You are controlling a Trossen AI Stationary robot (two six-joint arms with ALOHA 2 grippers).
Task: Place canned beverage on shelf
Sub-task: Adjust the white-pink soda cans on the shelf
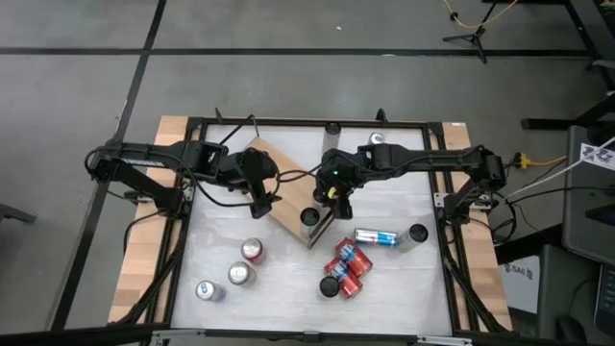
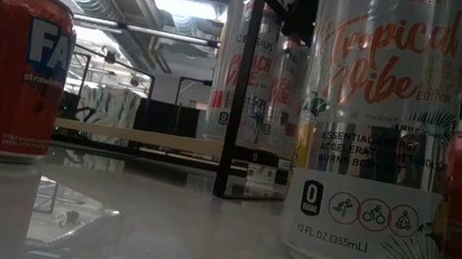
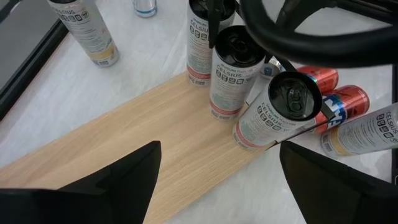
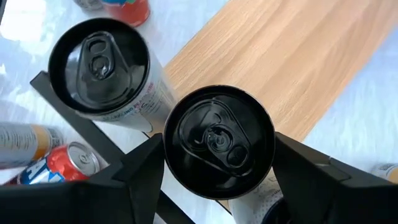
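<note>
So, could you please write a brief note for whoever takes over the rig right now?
Right gripper: shut on a tall black-topped can, standing it upright on the shelf near its corner.
Left gripper: open, empty, hovering over the shelf board.
Done: another tall can stands at the shelf corner.
Left: release this can, then shelve the red cans and other loose cans on the white table.

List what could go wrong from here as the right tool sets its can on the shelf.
1. The right tool grips a black-topped can at the shelf's corner edge; released there, it might tip off.
2. Another tall can stands close beside it and could get knocked over by the tool's fingers.
3. The open left tool hovers over the same board, so the arms may crowd each other.
</note>
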